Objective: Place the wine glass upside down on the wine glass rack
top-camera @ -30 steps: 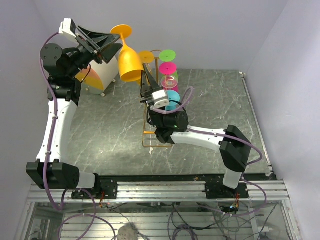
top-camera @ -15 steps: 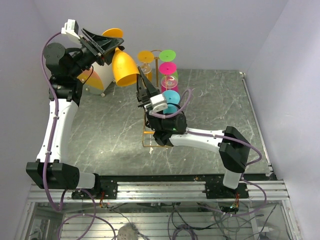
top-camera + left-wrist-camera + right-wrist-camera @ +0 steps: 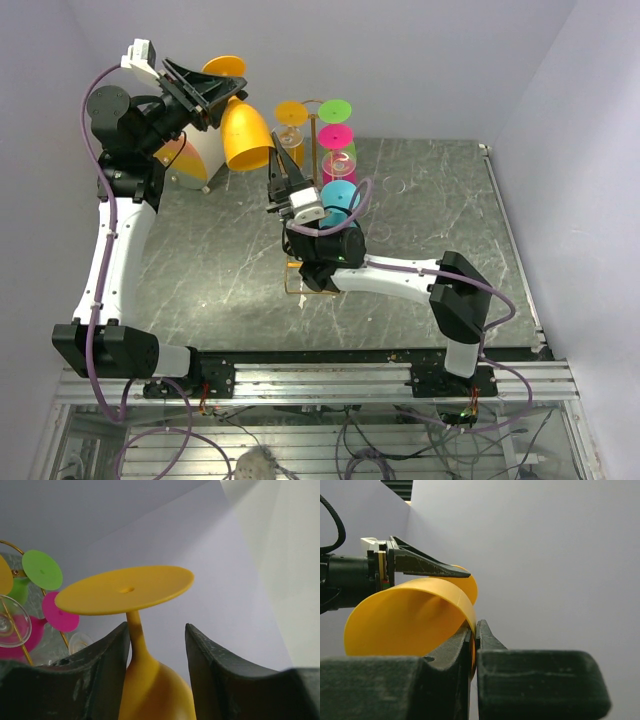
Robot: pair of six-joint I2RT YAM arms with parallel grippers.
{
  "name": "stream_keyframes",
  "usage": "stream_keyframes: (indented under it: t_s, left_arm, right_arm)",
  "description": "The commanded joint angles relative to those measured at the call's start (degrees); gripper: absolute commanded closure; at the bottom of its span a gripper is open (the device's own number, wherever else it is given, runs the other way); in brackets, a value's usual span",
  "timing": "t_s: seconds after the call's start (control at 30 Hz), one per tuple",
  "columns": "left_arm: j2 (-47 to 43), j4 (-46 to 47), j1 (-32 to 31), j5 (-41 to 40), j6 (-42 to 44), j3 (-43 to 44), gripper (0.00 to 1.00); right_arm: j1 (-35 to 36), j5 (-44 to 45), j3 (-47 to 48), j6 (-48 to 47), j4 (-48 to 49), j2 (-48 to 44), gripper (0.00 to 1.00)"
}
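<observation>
The orange wine glass is in the air at the back left, tilted, foot up and bowl mouth down-right. My left gripper is part open around it where stem meets bowl; in the left wrist view the stem lies against the left finger, below the flat foot. My right gripper points up and is shut on the bowl's rim, pinched between its fingers. The golden wire rack stands just right of the glass, behind my right arm.
Upside-down glasses hang on the rack: orange, green, pink and cyan feet. A white and orange object sits at the back left. The rack's base rests on the dark marble table.
My left gripper stayed nearly still and closed a little around the glass. My right gripper moved slightly left, still shut on the bowl's rim.
</observation>
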Motion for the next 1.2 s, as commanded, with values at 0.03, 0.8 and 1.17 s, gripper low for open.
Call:
stream_keyframes:
  t_s: [0.03, 0.8, 1.17]
  left_arm:
    - [-0.9, -0.1, -0.3, 0.4, 0.3, 0.2, 0.42]
    - [1.6, 2.1, 1.5, 5.5, 14.1, 5.4, 0.93]
    - [2.6, -49.4, 1.6, 4.0, 78.2, 22.7, 0.93]
  right_arm:
    - [0.2, 2.1, 2.6, -2.5, 6.6, 1.5, 1.00]
    - [2.2, -5.2, -8.7, -4.1, -1.9, -6.6, 0.55]
    - [10.2, 5.0, -18.8, -16.4, -20.8, -27.6, 0.00]
